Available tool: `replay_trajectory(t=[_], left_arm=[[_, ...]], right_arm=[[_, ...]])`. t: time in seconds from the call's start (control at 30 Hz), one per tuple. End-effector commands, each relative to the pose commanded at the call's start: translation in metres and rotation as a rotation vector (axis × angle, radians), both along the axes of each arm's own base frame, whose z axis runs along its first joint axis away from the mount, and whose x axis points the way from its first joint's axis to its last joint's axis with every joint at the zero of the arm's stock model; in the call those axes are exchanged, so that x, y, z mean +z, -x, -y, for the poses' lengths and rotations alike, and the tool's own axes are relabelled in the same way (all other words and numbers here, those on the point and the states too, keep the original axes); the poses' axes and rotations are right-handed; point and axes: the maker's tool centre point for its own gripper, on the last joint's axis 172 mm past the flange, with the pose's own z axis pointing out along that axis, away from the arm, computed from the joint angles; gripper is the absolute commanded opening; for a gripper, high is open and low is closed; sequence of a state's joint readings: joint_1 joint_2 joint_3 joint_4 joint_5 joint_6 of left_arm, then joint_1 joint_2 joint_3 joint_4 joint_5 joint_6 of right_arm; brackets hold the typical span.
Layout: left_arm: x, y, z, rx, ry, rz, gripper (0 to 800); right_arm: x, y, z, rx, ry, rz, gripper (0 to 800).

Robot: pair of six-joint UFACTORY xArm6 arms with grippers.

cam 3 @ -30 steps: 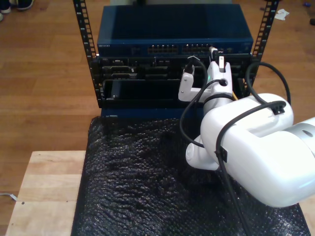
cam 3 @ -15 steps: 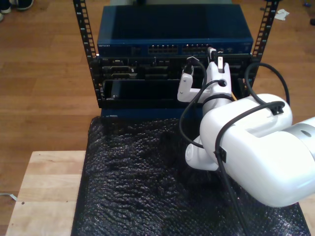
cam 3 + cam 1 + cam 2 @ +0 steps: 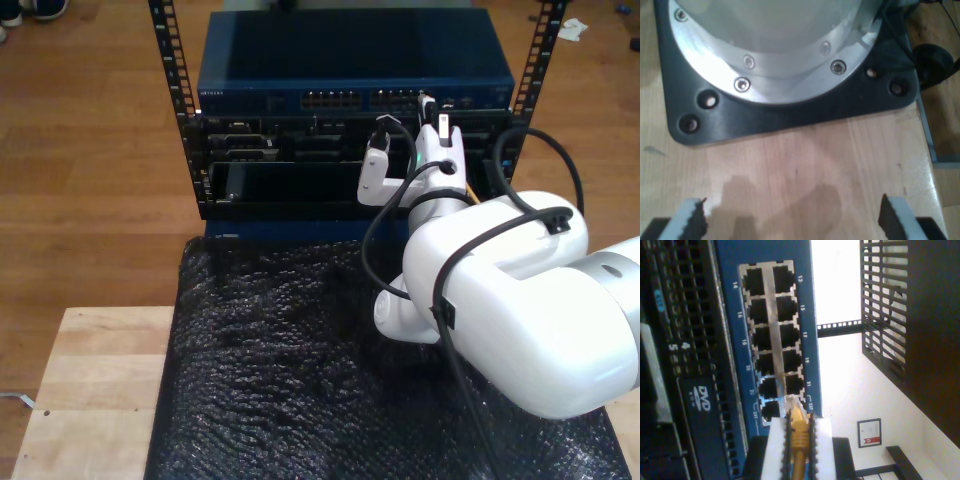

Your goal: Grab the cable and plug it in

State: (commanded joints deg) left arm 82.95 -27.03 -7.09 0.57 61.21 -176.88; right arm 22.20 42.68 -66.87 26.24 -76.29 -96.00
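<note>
1. My second gripper (image 3: 799, 440) has its white pads (image 3: 775, 450) closed on the cable (image 3: 799, 437) just behind its clear plug (image 3: 792, 404), a grip that keeps the plug pointing straight out ahead of the jaws, towards the blue switch (image 3: 730, 365).
2. The plug tip sits just at the last ports of the numbered bank (image 3: 772, 340), beside the one marked 23; whether it has entered a socket I cannot tell.
3. In the exterior view the same gripper (image 3: 432, 112) reaches up against the switch face (image 3: 350, 98) in the black rack (image 3: 170, 90), towards that view's right.
4. Room is tight: port walls flank the plug closely, and the rack's upright (image 3: 540, 50) stands near the arm, so I judge only a straight push forward is safe.
5. My first gripper (image 3: 790, 220) hangs wide open and empty above a bare wooden table (image 3: 805, 165), near a black base plate (image 3: 790, 112), well clear of the work.
</note>
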Motion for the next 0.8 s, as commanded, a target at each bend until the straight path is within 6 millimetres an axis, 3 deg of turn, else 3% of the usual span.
replay_trajectory(t=[0.8], left_arm=[[0.0, 0.0, 0.0, 0.0, 0.0, 0.0, 800]], right_arm=[[0.0041, -0.0042, 0.009, -0.014, -0.003, 0.01, 0]])
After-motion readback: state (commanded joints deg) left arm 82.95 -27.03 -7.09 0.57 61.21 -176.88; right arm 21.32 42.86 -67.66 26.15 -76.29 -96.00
